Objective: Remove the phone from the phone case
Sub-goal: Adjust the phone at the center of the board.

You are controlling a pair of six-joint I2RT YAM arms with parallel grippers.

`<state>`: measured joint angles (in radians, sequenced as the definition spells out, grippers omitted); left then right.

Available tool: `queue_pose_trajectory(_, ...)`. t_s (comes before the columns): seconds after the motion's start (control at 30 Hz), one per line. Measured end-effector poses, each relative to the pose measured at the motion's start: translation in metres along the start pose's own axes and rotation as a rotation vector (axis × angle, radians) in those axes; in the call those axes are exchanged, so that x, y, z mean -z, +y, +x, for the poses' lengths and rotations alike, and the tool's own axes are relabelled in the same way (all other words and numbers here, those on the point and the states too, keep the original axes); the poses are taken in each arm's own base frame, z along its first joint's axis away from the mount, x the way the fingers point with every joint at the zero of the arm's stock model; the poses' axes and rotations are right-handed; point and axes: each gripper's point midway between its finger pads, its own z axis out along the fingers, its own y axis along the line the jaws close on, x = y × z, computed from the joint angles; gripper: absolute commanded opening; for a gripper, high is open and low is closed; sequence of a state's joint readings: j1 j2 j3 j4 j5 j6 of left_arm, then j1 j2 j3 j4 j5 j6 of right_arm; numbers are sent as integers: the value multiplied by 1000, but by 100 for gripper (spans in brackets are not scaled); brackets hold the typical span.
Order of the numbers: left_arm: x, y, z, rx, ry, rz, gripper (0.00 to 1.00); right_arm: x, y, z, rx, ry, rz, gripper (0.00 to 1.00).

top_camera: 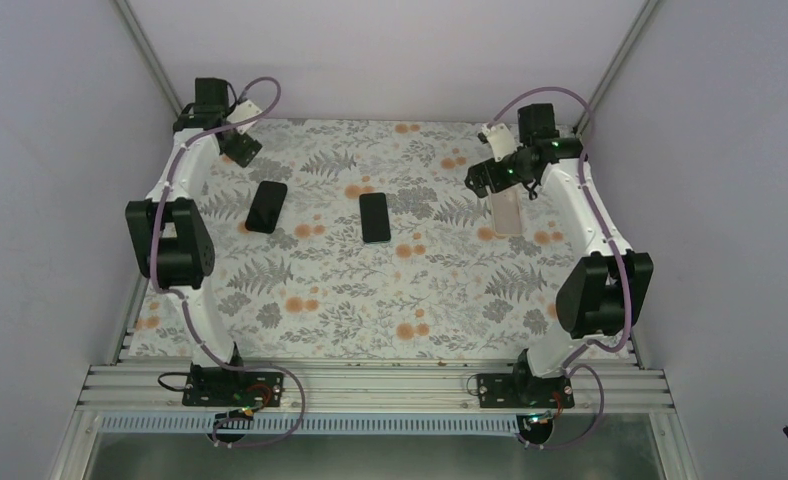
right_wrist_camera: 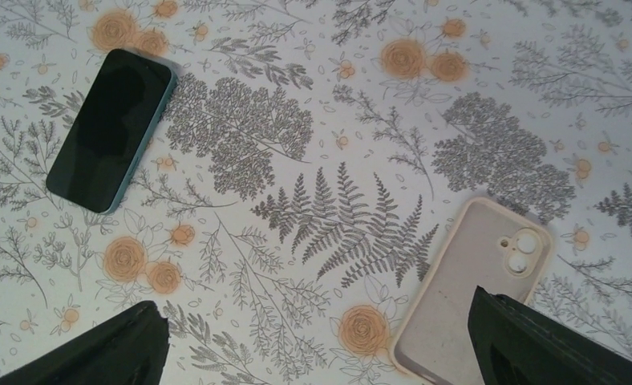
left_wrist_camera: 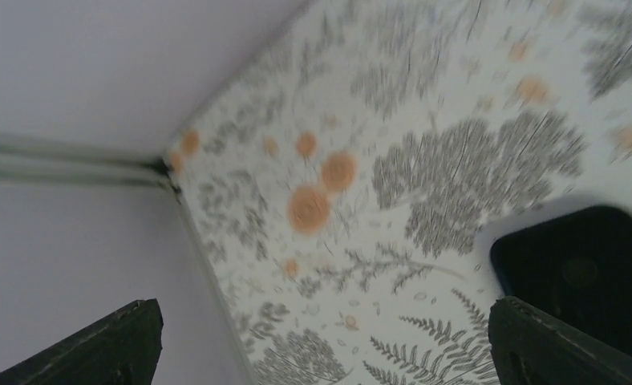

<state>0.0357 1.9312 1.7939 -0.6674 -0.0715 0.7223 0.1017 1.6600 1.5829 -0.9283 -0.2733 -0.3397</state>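
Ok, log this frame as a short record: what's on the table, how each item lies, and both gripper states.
phone: dark screen up, teal edge, mid table, nothing touching it
cream case: open side up, camera cutout showing, flat, apart from the phone on the right arm's side
black item: on the left arm's side; phone or case, cannot tell
left gripper: open, holding nothing, beside the black item
right gripper: open, holding nothing, over the cream case's edge
surface: floral mat
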Motion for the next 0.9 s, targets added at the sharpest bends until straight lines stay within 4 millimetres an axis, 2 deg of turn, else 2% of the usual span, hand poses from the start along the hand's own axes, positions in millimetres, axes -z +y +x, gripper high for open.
queue_pose_trajectory(0.1,-40,-5,42,20,111,29,99,-5,3,5,-3,3,-12,94)
queue_pose_trajectory(0.2,-73,-27,90,30,234,88,100,-11,6,16,-12,27,-24,94)
queue_pose_trajectory(0.3,-92,-40,120,39,307,124,99,-15,8,23,-18,41,-30,94)
queue_pose_trajectory(0.37,-100,-42,129,48,329,128,98,-17,8,24,-18,42,-32,94)
queue_pose_trajectory(0.47,-108,-42,134,61,335,126,97,-17,11,24,-14,39,-40,94)
queue_pose_trajectory(0.63,-114,-51,130,76,320,162,96,-18,14,28,-15,39,-48,94)
queue_pose_trajectory(0.9,-109,-90,106,63,271,297,95,-16,15,29,-14,37,-48,94)
